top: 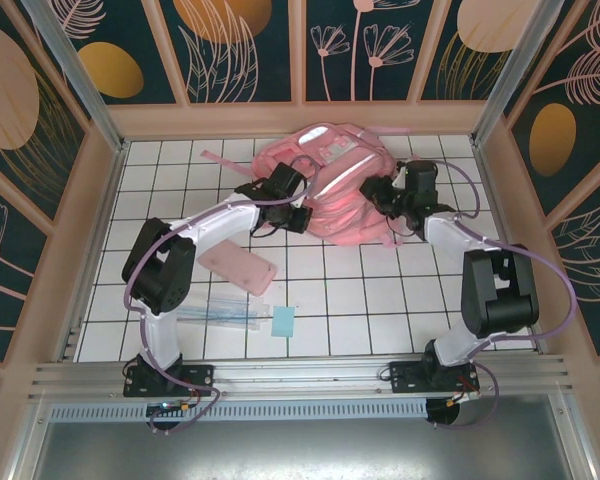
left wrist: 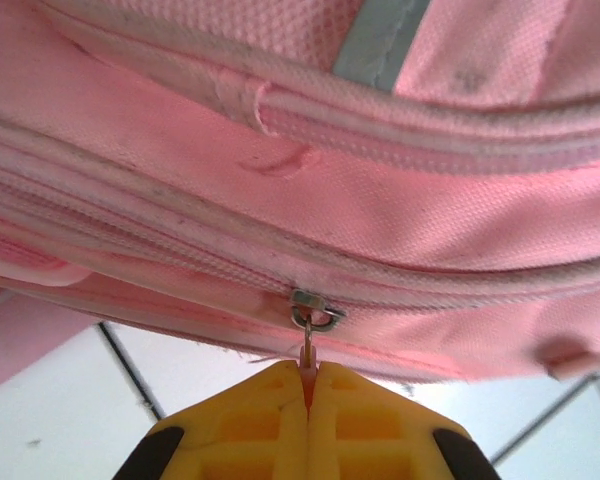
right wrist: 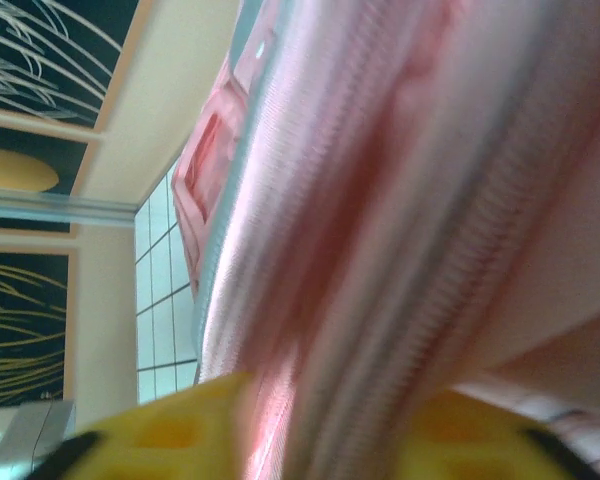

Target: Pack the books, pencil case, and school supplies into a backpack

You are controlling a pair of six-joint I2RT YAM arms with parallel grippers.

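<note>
on my left wrist feed the left fingers [left wrist: 295, 405] are pressed together with no gap, pinching the small metal zipper pull [left wrist: 309, 322] that hangs from a zip line on the backpack [left wrist: 280, 200]; the pull stands straight up out of the seam between the two yellow tips. just above it i see rows of pink woven fabric and piping, and a grey reflective strip [left wrist: 375, 35] at the top edge. on the right wrist feed the right fingers [right wrist: 170, 435] stand apart, one yellow tip at each lower corner, with blurred pink backpack fabric and a zip line running between them; i cannot tell whether the pads touch it. from the overhead camera both arms reach inward to the backpack, which lies at the far middle of the white tiled counter [top: 370, 310], the left arm at its near-left edge and the right arm at its right side. the pink pencil case [top: 238, 266] lies flat on the counter near the left arm's elbow, well apart from the backpack. nearer the bases, the clear bluish packet of thin sticks [top: 225, 312] lies lengthwise, with the small light-blue pad [top: 283, 322] just beside its right end.
</note>
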